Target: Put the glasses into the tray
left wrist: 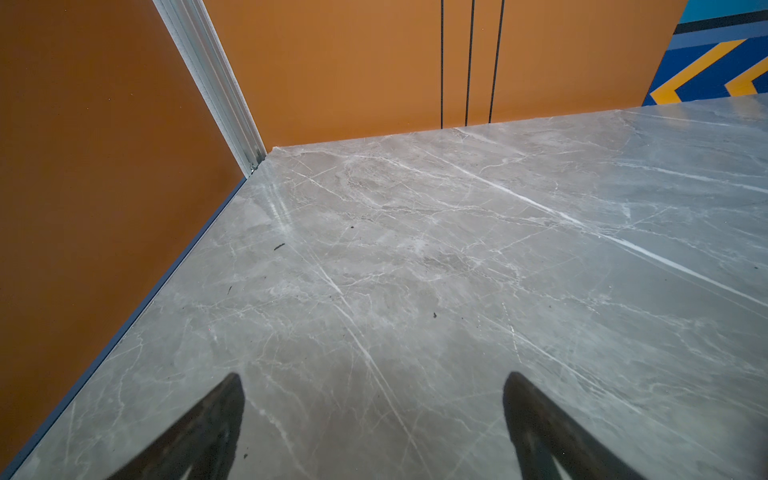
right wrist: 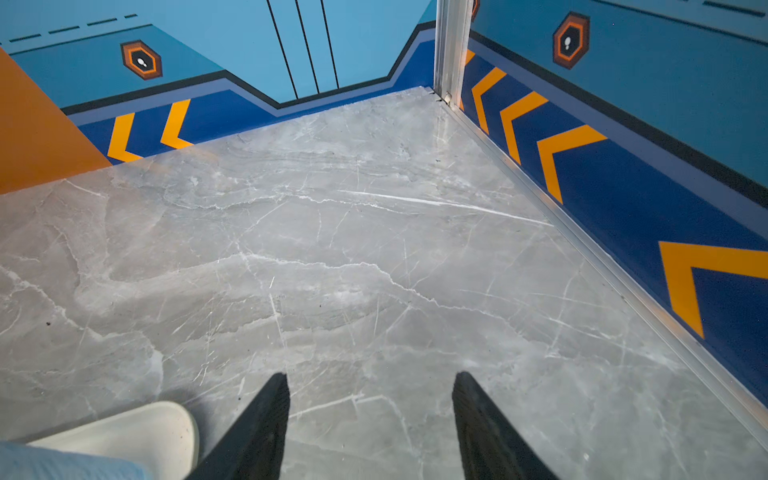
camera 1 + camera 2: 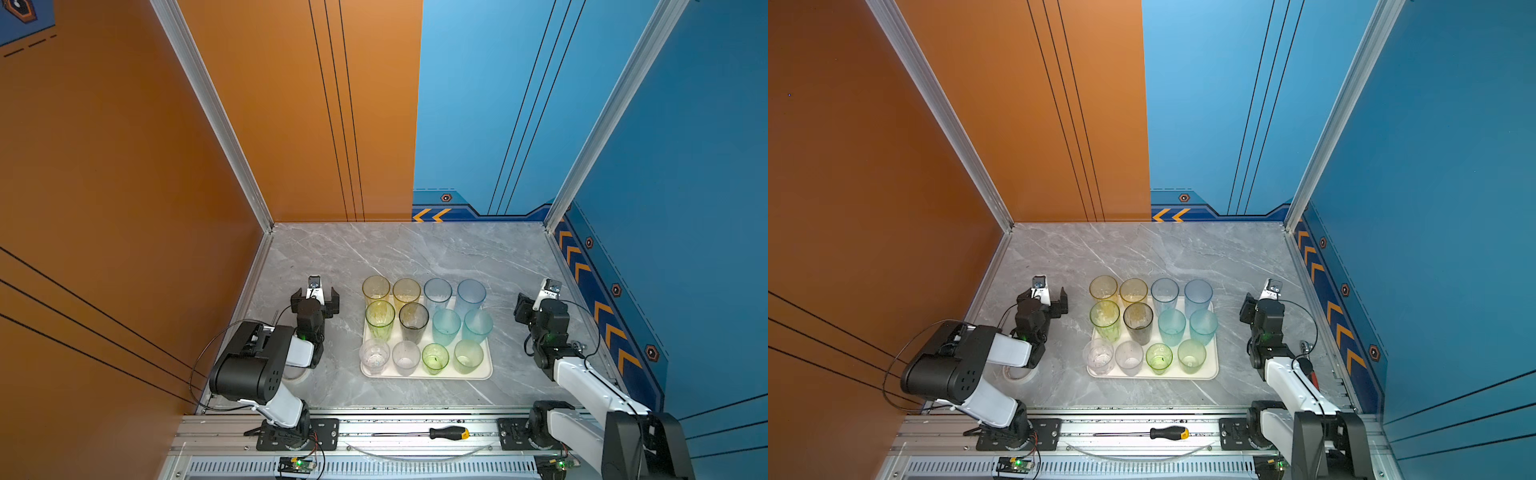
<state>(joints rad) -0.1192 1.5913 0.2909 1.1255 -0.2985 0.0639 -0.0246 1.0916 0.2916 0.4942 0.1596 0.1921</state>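
Note:
The cream-white tray (image 3: 424, 376) (image 3: 1150, 376) lies at mid-table in both top views. On it stand several glasses in three rows: yellow (image 3: 376, 289), blue (image 3: 471, 293) and smoky grey (image 3: 413, 320) tumblers, with two clear and two green ones in front. My left gripper (image 3: 316, 296) (image 3: 1042, 297) (image 1: 373, 375) hovers left of the tray, open, with only bare marble between its fingers. My right gripper (image 3: 538, 305) (image 3: 1264, 303) (image 2: 370, 375) is right of the tray, open and empty. The right wrist view catches a tray corner (image 2: 137, 428) and a blue glass (image 2: 62, 465).
A flat tape roll (image 3: 297, 376) (image 3: 1019, 376) lies partly under my left arm. A black-and-yellow screwdriver (image 3: 449, 433) rests on the front rail. Orange and blue walls enclose the marble table (image 3: 415, 249) on three sides.

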